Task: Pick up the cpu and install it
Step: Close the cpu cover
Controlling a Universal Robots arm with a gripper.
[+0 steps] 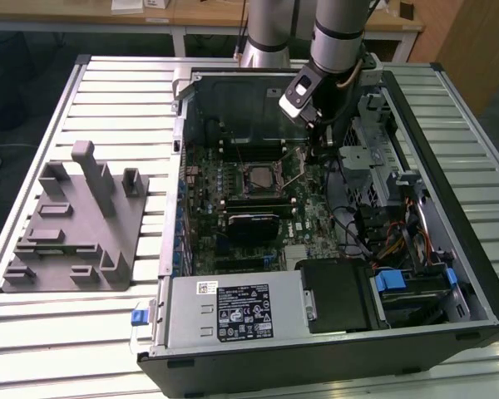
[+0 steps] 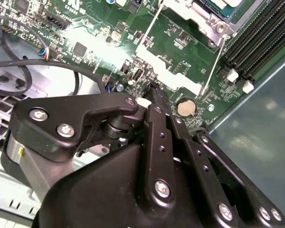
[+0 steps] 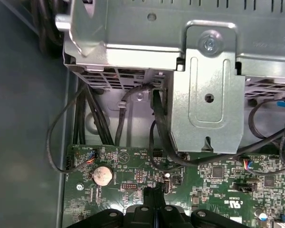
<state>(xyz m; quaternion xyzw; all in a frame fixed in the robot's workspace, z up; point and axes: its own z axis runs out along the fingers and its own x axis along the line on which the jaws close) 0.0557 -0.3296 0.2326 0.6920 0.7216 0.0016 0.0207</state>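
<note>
The cpu [image 1: 261,176], a small flat square, lies level inside the metal-framed socket on the motherboard.

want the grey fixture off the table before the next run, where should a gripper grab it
Probably the tall upright post of the grey fixture, taken from straight above and pinched across its thin sides. It stands free, well above the other stubs, while the base lies wide and flat on the slatted table, offering no narrow edge.
</note>
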